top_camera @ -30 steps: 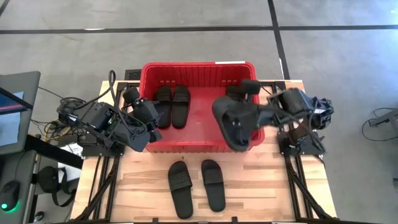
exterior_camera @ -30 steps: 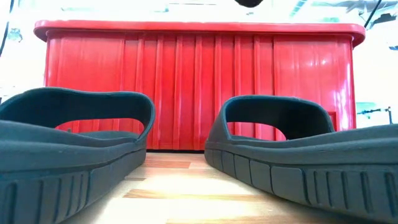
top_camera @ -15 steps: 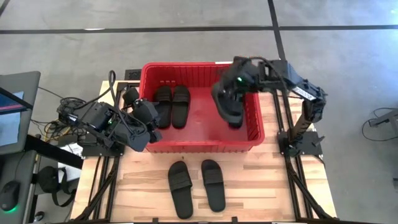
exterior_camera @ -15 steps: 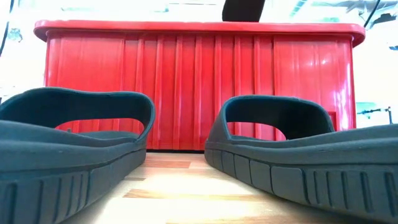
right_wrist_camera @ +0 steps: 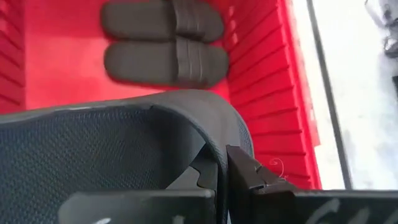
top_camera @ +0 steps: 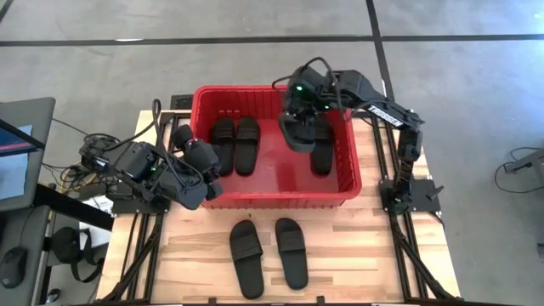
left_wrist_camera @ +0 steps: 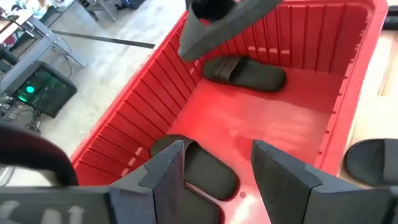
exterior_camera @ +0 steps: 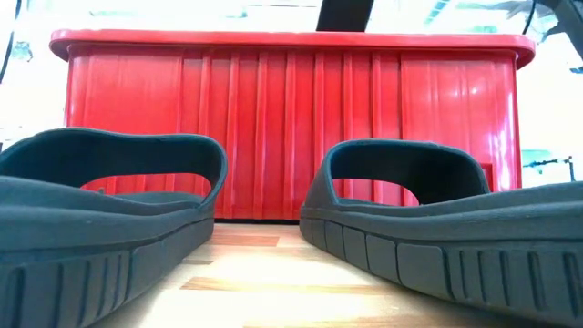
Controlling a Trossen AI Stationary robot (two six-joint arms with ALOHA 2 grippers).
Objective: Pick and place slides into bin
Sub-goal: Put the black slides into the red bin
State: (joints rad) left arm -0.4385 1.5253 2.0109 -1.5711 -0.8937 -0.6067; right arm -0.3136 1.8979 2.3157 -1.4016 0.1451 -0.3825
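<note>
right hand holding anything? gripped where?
Yes: right hand is shut on a black slide, pinching its strap edge, over the red bin. Left hand holds nothing.

Glossy red plastic bin (top_camera: 348, 183); matte (perhaps rubbery) slides (top_camera: 290, 252).

Right tool (top_camera: 299, 127) clamped; left tool (left_wrist_camera: 211, 168) agape.

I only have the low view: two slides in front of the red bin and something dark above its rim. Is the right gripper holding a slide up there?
Observer: Yes. The right gripper is shut on a slide and holds it over the bin.
Operator: How many lie inside the bin?
Observer: Three: a pair of slides on the left and a lone slide on the right.
Operator: And the left gripper?
Observer: The left gripper is open and empty, at the bin's front left corner.
</note>
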